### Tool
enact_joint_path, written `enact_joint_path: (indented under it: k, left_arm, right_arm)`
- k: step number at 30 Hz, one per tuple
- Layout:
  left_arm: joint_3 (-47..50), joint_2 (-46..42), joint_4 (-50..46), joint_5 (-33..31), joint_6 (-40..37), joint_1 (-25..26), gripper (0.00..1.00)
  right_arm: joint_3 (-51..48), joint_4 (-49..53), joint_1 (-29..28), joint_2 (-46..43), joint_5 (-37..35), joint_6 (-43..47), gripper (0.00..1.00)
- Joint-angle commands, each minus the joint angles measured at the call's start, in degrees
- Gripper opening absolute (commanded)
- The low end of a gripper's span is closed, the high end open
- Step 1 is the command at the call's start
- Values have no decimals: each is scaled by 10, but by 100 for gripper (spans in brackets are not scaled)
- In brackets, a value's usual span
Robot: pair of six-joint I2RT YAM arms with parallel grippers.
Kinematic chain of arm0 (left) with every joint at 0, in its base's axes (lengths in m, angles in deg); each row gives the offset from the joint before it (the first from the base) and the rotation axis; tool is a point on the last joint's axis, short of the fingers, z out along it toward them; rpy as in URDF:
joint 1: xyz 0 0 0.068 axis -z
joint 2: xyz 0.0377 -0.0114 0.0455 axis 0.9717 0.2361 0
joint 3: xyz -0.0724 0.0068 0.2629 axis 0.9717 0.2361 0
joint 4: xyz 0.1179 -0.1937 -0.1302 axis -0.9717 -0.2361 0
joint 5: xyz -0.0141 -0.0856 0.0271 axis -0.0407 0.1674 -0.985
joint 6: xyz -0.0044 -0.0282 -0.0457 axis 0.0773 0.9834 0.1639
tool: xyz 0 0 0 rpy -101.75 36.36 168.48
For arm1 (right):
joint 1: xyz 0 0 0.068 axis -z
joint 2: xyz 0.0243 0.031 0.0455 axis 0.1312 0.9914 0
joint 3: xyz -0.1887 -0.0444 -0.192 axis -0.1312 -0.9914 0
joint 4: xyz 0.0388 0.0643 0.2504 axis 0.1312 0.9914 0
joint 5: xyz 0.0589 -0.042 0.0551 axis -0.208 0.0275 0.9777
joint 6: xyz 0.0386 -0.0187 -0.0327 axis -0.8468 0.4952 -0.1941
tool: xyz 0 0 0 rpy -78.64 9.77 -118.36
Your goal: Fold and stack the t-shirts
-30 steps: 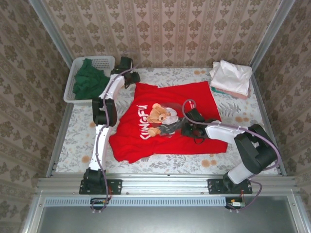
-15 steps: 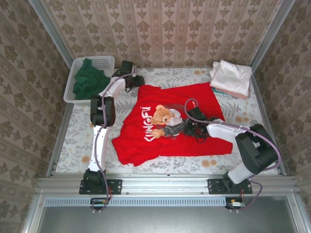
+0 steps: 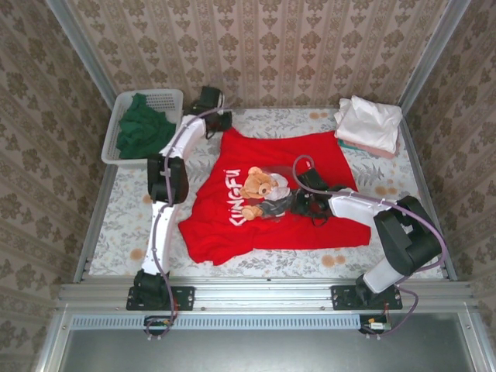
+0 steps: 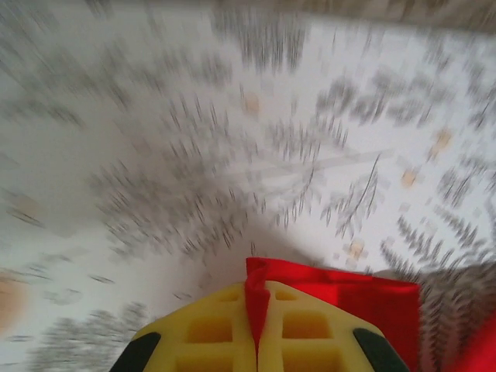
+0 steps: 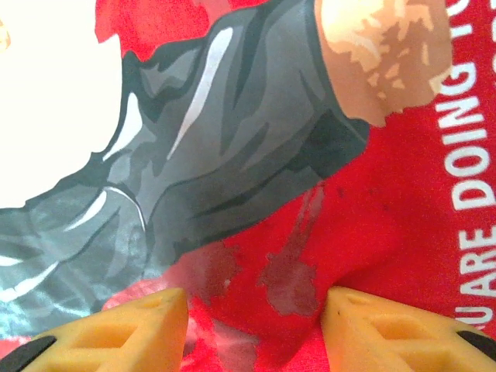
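Floral worktop carries the red t-shirt at its centre, the shirt's eleven-o'clock corner pinched in the closed left gripper, while the right gripper sits, jaws apart, at three o'clock of the bear print.
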Motion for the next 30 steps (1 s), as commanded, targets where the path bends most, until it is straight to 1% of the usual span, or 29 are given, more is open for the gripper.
enact_joint_path:
  k: [1, 2, 4, 6, 9, 11, 13, 14, 15, 16, 17, 18, 19, 20, 22, 23, 24, 27, 29, 30]
  left_arm:
    - [-54, -93, -11, -110, -68, 22, 0]
    - [-56, -99, -1, -126, -76, 26, 0]
    - [-57, -104, 26, -138, -85, 29, 0]
    - [-70, -89, 36, -155, -84, 27, 0]
    - [-107, -41, 27, -136, -77, 21, 0]
    - [-115, -11, 32, -118, -87, 22, 0]
    - [-139, 18, 9, -136, -84, 23, 0]
    - [-140, 30, 3, -149, -77, 23, 14]
    - [-139, 40, 0, -154, -68, 19, 21]
    - [-139, 51, -4, -138, -63, 13, 28]
    - [-139, 57, -9, -125, -50, 7, 45]
    - [-141, 65, -20, -106, -34, -2, 69]
    - [-143, 69, -37, -87, -20, -11, 75]
    - [-141, 65, -49, -70, -11, -19, 75]
    - [-124, 42, -82, -69, -10, -28, 80]
    - [-107, 23, -92, -78, -15, -31, 85]
    - [-78, -5, -96, -89, -22, -33, 98]
    - [25, -95, -91, -110, -40, -35, 100]
    - [112, -156, -83, -119, -42, -35, 100]
    - [173, -192, -69, -113, -36, -35, 100]
  right_arm:
    - [11, 0, 2, 2, 14, 4, 50]
    - [10, -4, 2, 2, 17, 3, 50]
    - [12, -8, 2, 8, 22, 1, 50]
    - [14, -13, 1, 13, 26, 0, 50]
    - [14, -15, -1, 17, 21, -1, 50]
    - [14, -15, 0, 24, 14, 2, 50]
    - [18, -10, 0, 29, 9, 6, 50]
    - [21, -6, 0, 28, 8, 9, 50]
    - [24, -4, 0, 26, 6, 11, 51]
    - [25, -3, 0, 22, 4, 11, 51]
    - [28, -1, 0, 19, 3, 15, 51]
    - [33, 6, 0, 14, -2, 18, 51]
    - [39, 14, 0, 8, -7, 22, 51]
    - [44, 23, 1, 1, -9, 28, 51]
    - [62, 45, 9, -19, -20, 38, 51]
    - [68, 49, 15, -28, -23, 43, 51]
    - [77, 53, 23, -38, -24, 48, 51]
    - [113, 52, 40, -43, -36, 67, 51]
    - [147, 50, 51, -16, -56, 79, 51]
    - [167, 48, 57, 7, -64, 86, 51]
